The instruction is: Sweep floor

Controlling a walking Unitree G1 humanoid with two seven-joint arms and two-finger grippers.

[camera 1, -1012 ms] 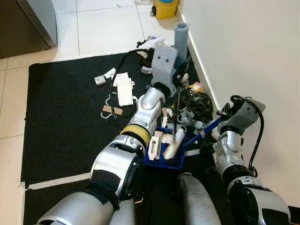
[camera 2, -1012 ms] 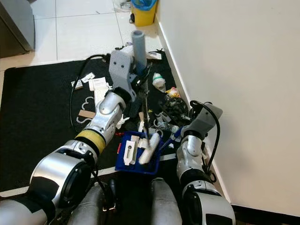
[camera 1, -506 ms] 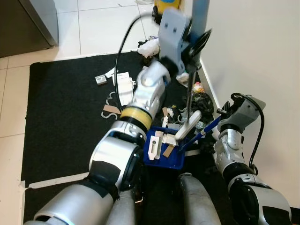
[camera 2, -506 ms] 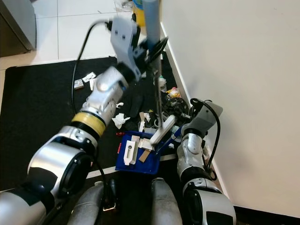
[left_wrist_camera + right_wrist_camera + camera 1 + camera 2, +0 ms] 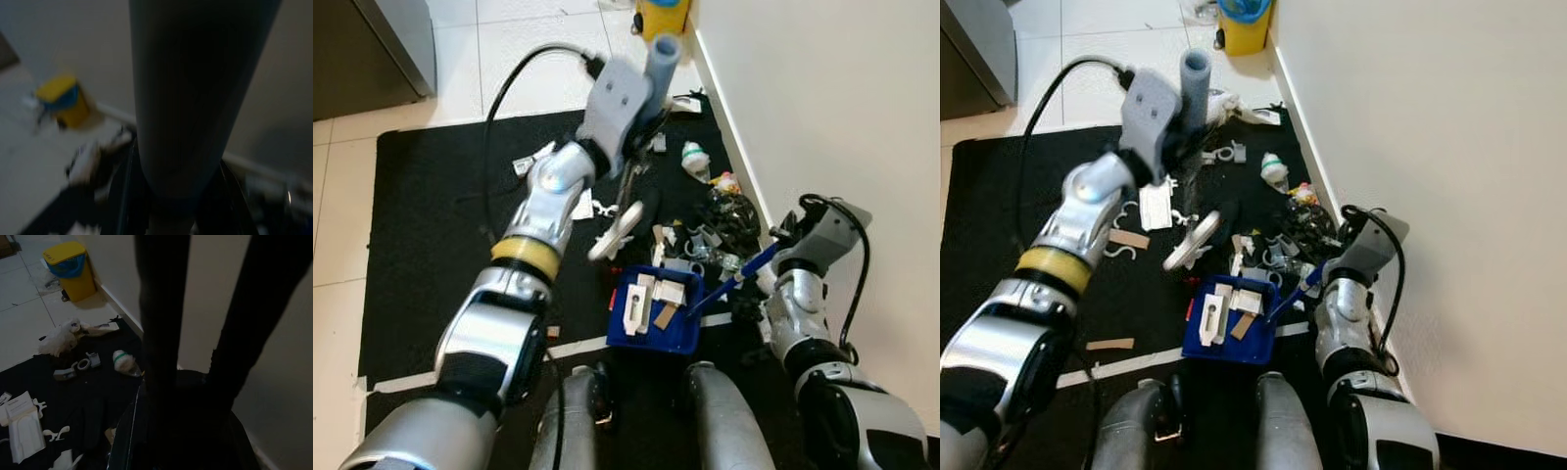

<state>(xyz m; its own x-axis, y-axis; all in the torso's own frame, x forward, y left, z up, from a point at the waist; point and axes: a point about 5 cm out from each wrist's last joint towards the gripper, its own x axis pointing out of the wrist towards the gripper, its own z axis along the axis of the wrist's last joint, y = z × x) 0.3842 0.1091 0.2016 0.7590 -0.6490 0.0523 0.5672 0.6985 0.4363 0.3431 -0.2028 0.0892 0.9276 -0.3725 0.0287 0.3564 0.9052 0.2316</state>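
Black matting covers the floor beside a white wall. Nearest, a blue plastic dustpan holds scraps, its handle clamped by the right gripper. Farther in, the left gripper grips a grey-handled brush, now swung left, out of the pan. Beyond, paper litter crowds the mat's wall edge.

Yellow bin w/ blue liner stands on white tile floor by the wall, just past the mat's far right corner. Dark cabinet at far left, off the mat. Black mat lies on the tiles, right edge along the wall; white tape strip runs across it near the near edge. Black cable loops above the mat's far part. Wall skirting is pale, meets the mat edge.
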